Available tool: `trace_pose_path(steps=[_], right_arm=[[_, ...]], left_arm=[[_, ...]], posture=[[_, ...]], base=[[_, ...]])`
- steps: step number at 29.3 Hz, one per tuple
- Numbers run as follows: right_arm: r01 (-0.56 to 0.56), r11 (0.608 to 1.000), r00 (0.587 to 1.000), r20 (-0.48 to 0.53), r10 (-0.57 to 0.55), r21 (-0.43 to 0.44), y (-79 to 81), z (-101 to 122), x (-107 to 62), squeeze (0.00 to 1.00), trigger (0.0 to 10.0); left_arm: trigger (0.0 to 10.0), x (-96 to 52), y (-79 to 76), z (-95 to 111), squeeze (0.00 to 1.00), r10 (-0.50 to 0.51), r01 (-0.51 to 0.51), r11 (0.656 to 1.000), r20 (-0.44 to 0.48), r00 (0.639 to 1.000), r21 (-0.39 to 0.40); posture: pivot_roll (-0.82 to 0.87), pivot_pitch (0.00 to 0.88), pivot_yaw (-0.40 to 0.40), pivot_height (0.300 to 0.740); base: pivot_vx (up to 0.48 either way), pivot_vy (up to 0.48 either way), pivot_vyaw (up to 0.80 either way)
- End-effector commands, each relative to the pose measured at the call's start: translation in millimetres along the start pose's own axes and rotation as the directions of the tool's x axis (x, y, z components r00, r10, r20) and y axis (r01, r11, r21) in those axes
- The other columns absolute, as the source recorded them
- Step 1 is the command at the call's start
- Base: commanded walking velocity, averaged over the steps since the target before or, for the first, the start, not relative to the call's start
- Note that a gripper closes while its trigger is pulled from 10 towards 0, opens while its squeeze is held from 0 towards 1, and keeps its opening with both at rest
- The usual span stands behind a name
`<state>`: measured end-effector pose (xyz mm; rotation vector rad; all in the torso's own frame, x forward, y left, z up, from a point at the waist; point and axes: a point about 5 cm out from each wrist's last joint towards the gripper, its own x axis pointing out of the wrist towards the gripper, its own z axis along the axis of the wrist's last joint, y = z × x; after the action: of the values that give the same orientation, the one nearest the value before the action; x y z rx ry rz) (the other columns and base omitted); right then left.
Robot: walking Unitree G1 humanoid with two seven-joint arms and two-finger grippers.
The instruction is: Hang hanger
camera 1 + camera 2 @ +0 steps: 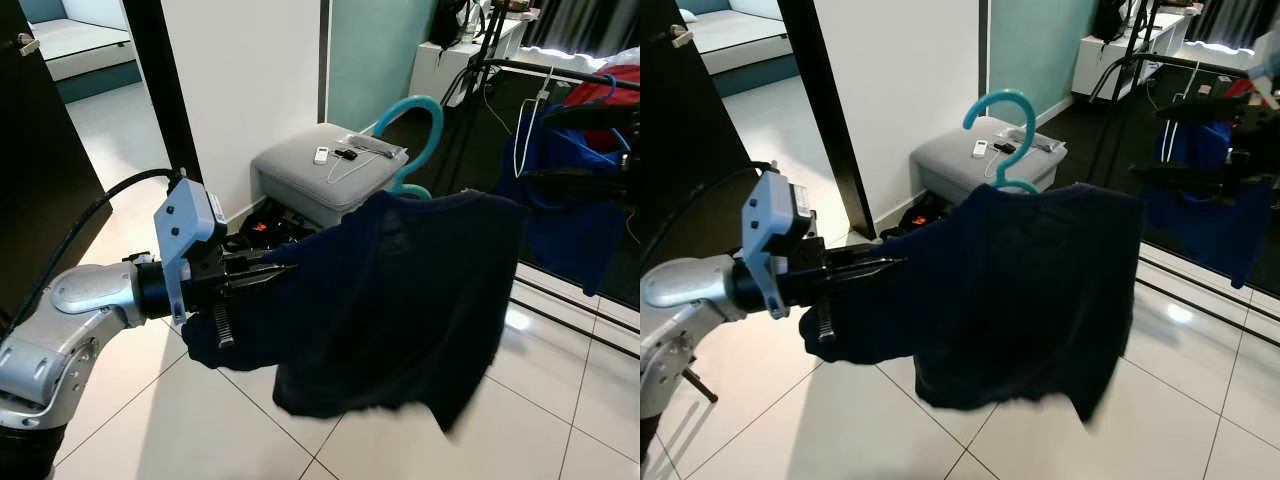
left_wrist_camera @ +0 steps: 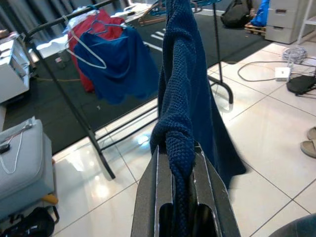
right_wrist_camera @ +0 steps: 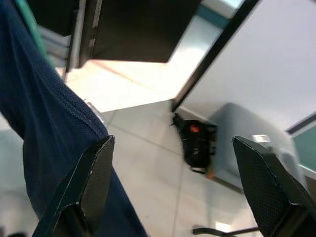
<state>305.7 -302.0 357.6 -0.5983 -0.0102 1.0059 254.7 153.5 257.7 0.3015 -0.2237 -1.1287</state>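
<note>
Your largest item is the dark navy shirt, spread across the middle of the head view and hanging above the white tiled floor. It is draped on a teal hanger, whose hook stands up above the collar at about 12 o'clock from the shirt. Behind the shirt, at 2 o'clock, you have a black clothes rack carrying a blue garment on a blue hanger, with a red garment beside it. The teal hanger is not on the rack; it sits in the air short of the rail.

At 11 o'clock from the shirt, a grey ottoman stands against the white wall, with small items on its top surface and a black bag on the floor beside it.

Your left gripper reaches in from 9 o'clock, its fingers clenched on a bunched fold of the shirt at its left edge. In the left wrist view the knit cloth runs straight up from between them.

Your right gripper has its fingers spread wide and released, with the shirt's blue cloth lying against one finger but not pinched.
</note>
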Motion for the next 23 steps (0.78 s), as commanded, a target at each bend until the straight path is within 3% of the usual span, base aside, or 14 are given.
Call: trace_pose_path(steps=[1, 2, 4, 9, 16, 18, 20, 23], right_arm=[[-0.093, 0.995, 0.996, 0.007, 0.092, 0.023, 7.7, -2.1, 11.2, 0.00, 10.0], [-0.093, 0.995, 0.996, 0.007, 0.092, 0.023, 7.7, -2.1, 11.2, 0.00, 10.0], [-0.221, 0.974, 0.974, 0.058, 0.218, 0.058, 21.1, 0.0, 27.1, 0.00, 10.0], [-0.336, 0.938, 0.939, 0.102, 0.327, 0.086, 35.0, 1.5, 43.0, 0.00, 10.0], [-0.341, 0.936, 0.934, 0.138, 0.328, 0.086, 34.2, 3.7, 48.1, 0.00, 10.0], [-0.322, 0.942, 0.923, 0.254, 0.289, 0.096, 26.2, 15.6, 49.4, 0.00, 10.0], [-0.320, 0.942, 0.914, 0.296, 0.278, 0.103, 24.4, 20.0, 49.5, 0.00, 10.0], [-0.406, 0.906, 0.832, 0.458, 0.312, 0.120, 31.4, 39.7, 56.2, 0.00, 10.0]], left_arm=[[0.0, 0.7, -0.5, 9.3, 0.00, -0.030, 0.029, 0.999, 0.024, 0.999, 0.031], [0.0, 0.7, -0.5, 9.3, 0.00, -0.030, 0.029, 0.999, 0.024, 0.999, 0.031], [0.0, 5.6, -3.6, 9.3, 0.00, -0.054, 0.053, 0.998, 0.029, 0.998, 0.033], [0.0, 9.7, -6.6, 10.0, 0.00, -0.086, 0.085, 0.996, 0.036, 0.996, 0.030], [0.0, 12.0, -8.6, 11.1, 0.00, -0.105, 0.104, 0.994, 0.038, 0.994, 0.032], [0.0, 15.4, -12.1, 10.6, 0.00, -0.129, 0.128, 0.991, 0.032, 0.991, 0.034], [0.0, 16.5, -13.1, 10.3, 0.00, -0.135, 0.134, 0.990, 0.031, 0.990, 0.034], [0.0, 23.1, -17.5, 8.1, 0.00, -0.163, 0.162, 0.986, 0.033, 0.986, 0.027]], posture=[[-0.08, 0.000, -0.030, 0.740], [-0.08, 0.000, -0.030, 0.740], [-0.08, 0.000, -0.029, 0.740], [-0.08, 0.000, -0.030, 0.740], [-0.08, 0.000, -0.029, 0.740], [-0.08, 0.000, -0.031, 0.740], [-0.08, 0.000, -0.031, 0.740], [-0.09, 0.000, -0.026, 0.740]], base=[[0.000, 0.000, 0.00], [0.000, 0.000, 0.00], [0.000, 0.000, 0.00], [0.000, 0.000, 0.00], [0.000, 0.000, 0.00], [0.000, 0.000, 0.00], [0.000, 0.000, 0.00], [0.000, 0.000, 0.00]])
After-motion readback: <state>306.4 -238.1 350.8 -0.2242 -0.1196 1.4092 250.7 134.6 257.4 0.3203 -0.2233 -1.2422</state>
